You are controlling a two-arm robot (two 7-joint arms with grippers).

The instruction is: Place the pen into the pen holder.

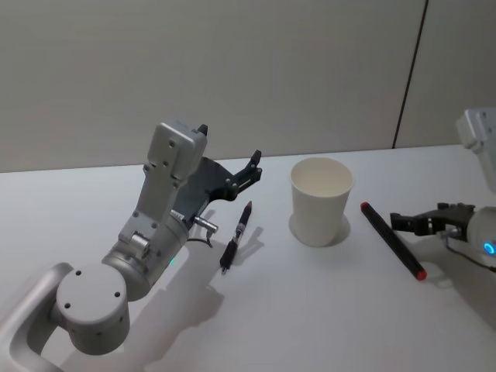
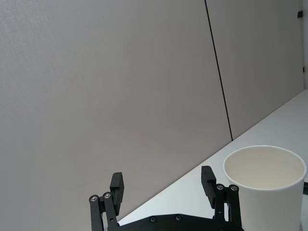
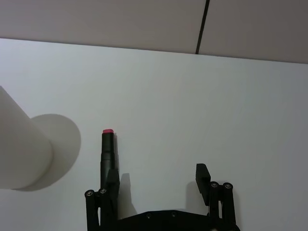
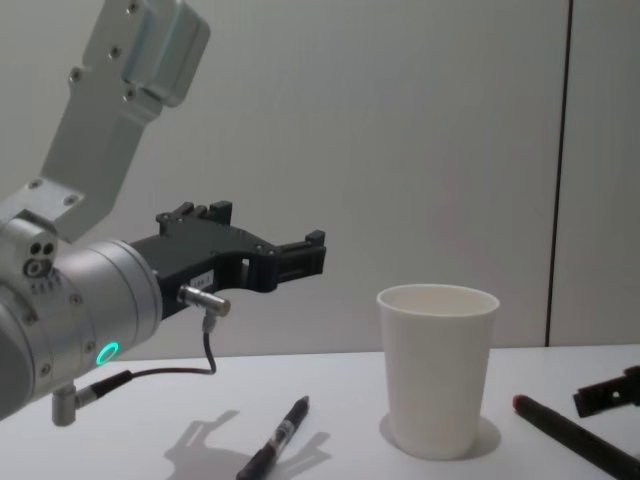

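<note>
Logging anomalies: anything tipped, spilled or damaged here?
Nothing stands out. The pen holder stands upright; the pen lies left of it, a red-tipped marker right of it. The left gripper hovers open near the pen, the right gripper open beside the marker.

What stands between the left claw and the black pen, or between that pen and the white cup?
Nothing visible. The left gripper hangs open above the pen with only air between, and bare table separates the pen from the cup. The red-tipped marker lies on the cup's other side.

A bare white table meets a grey wall with a dark seam.
</note>
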